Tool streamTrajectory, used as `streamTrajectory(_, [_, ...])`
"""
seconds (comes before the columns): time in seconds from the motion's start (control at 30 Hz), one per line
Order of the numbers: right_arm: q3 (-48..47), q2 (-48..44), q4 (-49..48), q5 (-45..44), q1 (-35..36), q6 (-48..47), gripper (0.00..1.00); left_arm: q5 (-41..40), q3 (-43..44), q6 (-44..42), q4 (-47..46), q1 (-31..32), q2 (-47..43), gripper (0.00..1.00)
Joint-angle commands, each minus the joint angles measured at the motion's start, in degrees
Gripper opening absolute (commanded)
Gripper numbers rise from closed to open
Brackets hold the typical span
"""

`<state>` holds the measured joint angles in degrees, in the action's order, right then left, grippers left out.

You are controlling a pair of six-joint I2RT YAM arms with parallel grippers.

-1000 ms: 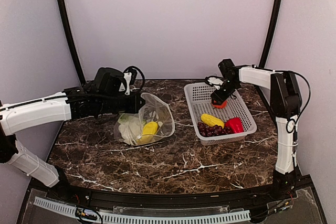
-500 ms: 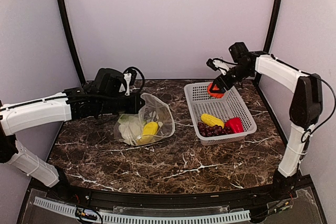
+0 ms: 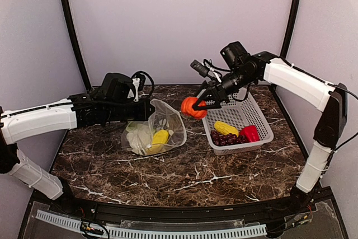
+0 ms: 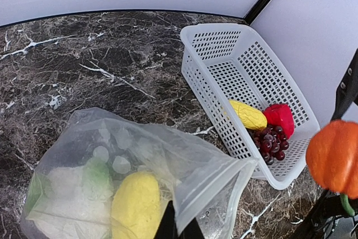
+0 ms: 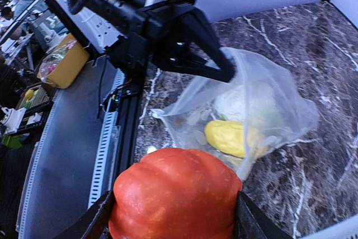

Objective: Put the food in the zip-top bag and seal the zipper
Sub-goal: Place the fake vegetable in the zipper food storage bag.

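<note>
My right pincer (image 3: 196, 105) pinches the orange-red round food (image 3: 187, 107) in mid-air, while my left pincer (image 3: 150, 111) nips the zip-top bag (image 3: 168, 128) at its rim so the mouth gapes ready.

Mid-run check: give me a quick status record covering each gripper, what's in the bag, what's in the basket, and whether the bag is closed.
left gripper: shut on the rim of the zip-top bag, holding its mouth up
right gripper: shut on the orange-red round food, in the air between basket and bag
in bag: white lumpy vegetable, one yellow oblong
in basket: second yellow oblong, red pepper, grapes
seal: bag mouth open, not closed
</note>
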<state>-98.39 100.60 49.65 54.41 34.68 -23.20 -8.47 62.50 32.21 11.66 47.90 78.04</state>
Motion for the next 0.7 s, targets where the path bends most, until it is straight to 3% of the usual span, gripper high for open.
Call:
streamTrajectory(0.0, [0.18, 2.00, -2.77, 5.91, 3.78, 2.75, 0.41, -0.41, 0.33, 0.93, 0.12, 0.18, -0.24, 0.01])
streamTrajectory(0.23, [-1.31, 7.25, -5.80, 5.97, 6.99, 6.50, 0.42, -0.38, -0.37, 1.47, 0.29, 0.17, -1.46, 0.01])
streamTrajectory(0.67, [-6.11, 13.19, -15.10, -15.72, 9.35, 14.40, 0.45, -0.24, -0.98, 1.91, -0.15, 0.17, -2.54, 0.01])
